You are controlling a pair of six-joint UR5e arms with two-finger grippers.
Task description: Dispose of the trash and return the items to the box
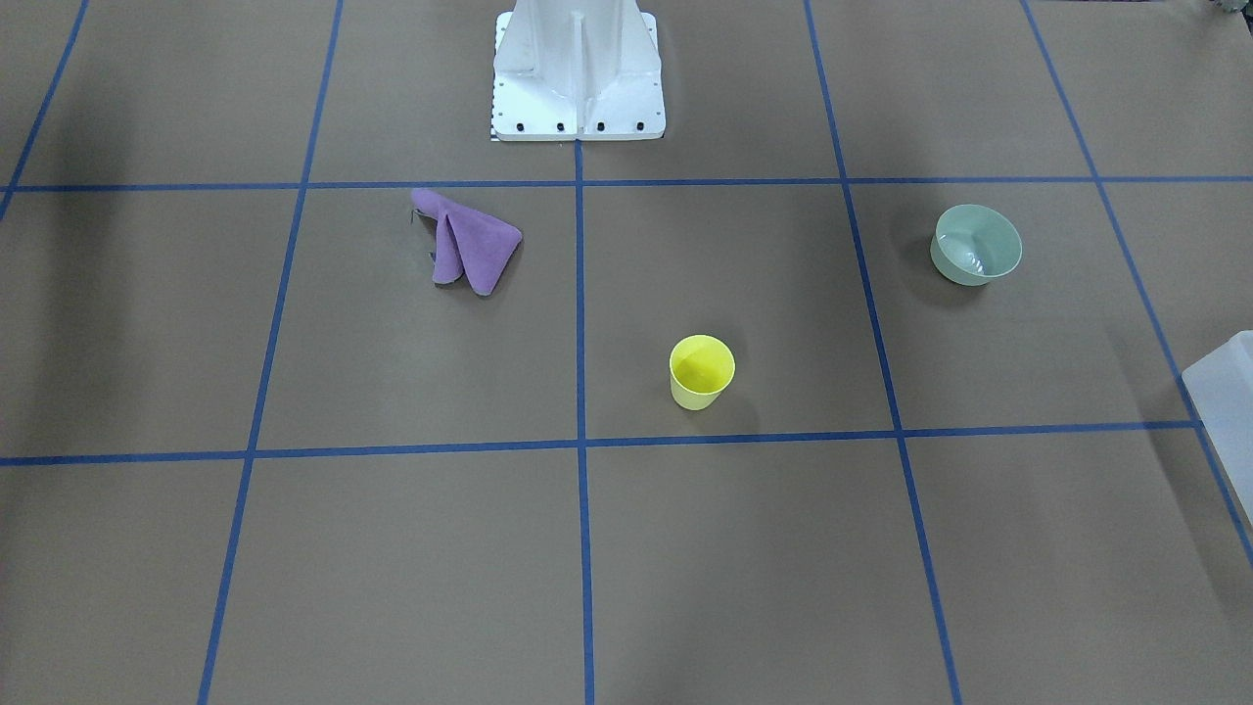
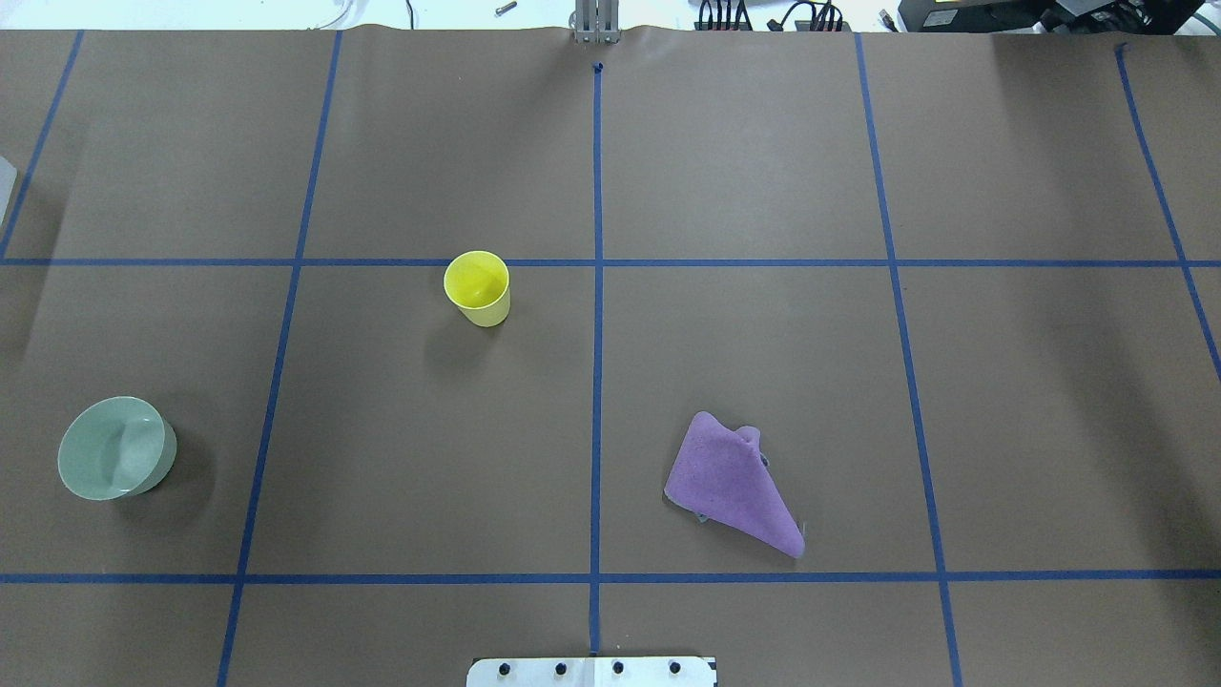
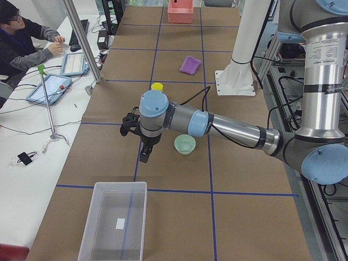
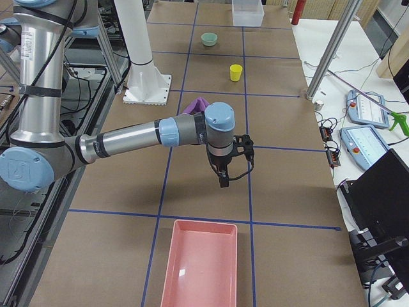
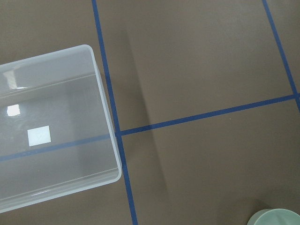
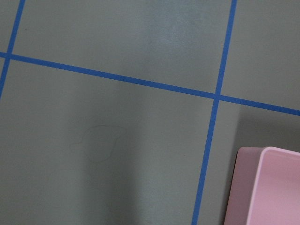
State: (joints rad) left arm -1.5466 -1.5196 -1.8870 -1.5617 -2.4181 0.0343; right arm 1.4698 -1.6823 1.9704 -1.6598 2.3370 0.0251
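A brown table point(image 2: 763, 143) gridded in blue tape point(image 2: 597, 334) carries a yellow cup point(image 2: 477, 288), pale green bowl point(image 2: 116, 448), purple cloth point(image 2: 733, 485), clear box point(image 3: 114, 225) and pink tray point(image 4: 201, 268)

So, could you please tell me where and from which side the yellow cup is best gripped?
Take the yellow cup by its rim, coming straight down from above, one of the jaws inside and one outside the wall. It stands upright, mouth open and seemingly empty, with bare table all round it, so the rim is free.
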